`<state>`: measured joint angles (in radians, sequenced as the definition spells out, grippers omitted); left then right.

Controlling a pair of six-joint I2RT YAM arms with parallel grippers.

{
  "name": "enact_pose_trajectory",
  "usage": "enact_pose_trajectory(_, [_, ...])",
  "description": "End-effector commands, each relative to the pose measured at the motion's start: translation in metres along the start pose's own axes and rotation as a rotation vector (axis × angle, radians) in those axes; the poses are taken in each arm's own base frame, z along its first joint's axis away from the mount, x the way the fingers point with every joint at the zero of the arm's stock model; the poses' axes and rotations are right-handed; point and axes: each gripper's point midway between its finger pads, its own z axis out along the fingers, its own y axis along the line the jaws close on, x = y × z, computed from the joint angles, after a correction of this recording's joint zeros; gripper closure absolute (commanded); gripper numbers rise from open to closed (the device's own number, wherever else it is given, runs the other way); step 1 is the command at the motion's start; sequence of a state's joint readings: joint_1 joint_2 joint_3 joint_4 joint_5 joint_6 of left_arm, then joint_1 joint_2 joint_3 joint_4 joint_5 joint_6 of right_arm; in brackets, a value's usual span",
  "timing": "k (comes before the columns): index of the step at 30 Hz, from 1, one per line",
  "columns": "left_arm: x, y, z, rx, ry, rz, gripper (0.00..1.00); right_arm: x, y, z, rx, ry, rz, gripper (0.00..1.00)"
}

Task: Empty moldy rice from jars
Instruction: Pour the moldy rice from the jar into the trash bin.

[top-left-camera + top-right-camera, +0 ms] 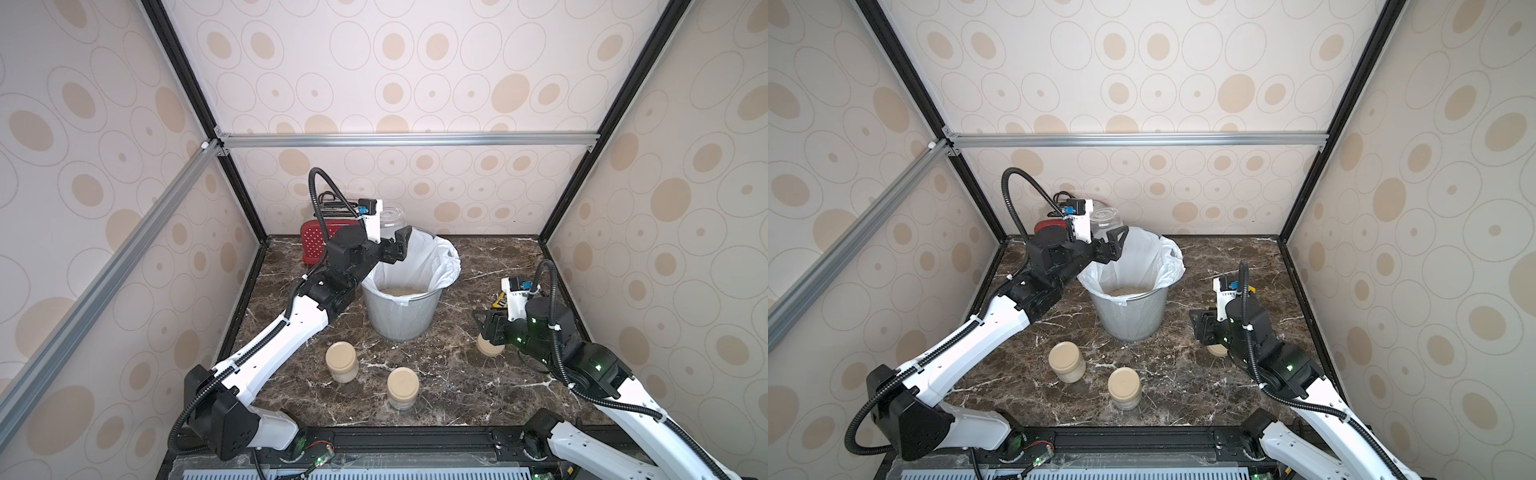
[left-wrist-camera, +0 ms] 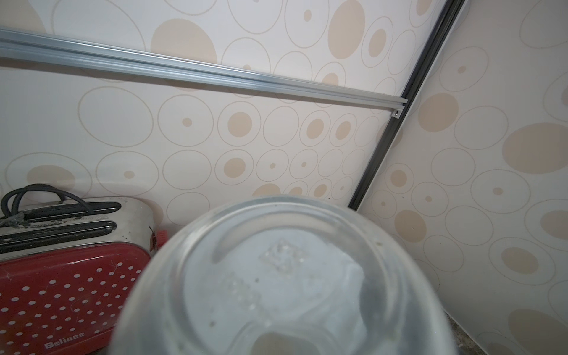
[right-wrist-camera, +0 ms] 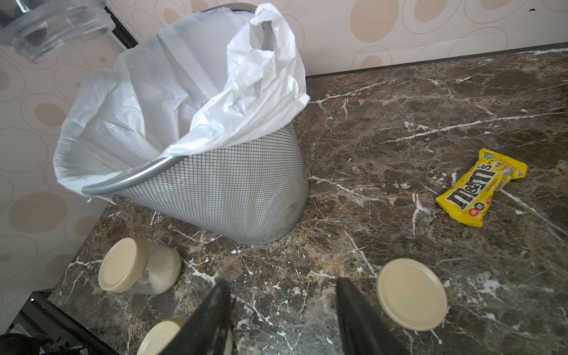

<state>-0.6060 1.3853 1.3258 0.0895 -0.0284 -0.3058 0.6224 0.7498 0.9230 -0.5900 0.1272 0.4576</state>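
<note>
Moldy rice sits in the bin; left fingers grip an upturned jar over its 11 o'clock rim, best held mouth-down above the liner till drained, right fingers open and empty.

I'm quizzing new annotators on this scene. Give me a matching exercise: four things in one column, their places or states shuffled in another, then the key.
1. lidless clear glass jar
2. loose flat round beige lid
3. red white-dotted toaster
4. heap of off-white rice grains

A. lying flat on the dark marble table
B. inside the white-lined grey mesh bin
C. held upturned in the left hand
D. standing in the back corner

Pairs: 1-C, 2-A, 3-D, 4-B
</note>
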Motion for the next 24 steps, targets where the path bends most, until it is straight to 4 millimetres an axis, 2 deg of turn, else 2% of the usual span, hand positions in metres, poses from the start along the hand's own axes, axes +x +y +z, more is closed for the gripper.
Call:
enact_pose_trajectory(1, [-0.045,-0.009,-0.017,0.025,-0.133,0.003,0.53,0.0,0.0,0.0,-0.003,-0.009,0.012,0.43])
enact_pose_trajectory(14, [-0.046,-0.009,-0.017,0.023,-0.136,0.007,0.53,-0.001,0.0,0.0,-0.006,-0.013,0.011,0.43])
enact_pose_trajectory(20, [-0.044,-0.019,-0.015,0.021,-0.114,0.069,0.53,-0.003,0.002,0.001,-0.012,-0.011,0.009,0.43])
enact_pose_trajectory(24, [-0.046,-0.021,-0.014,0.038,-0.131,0.007,0.53,-0.008,0.01,-0.001,-0.047,-0.026,0.006,0.43])
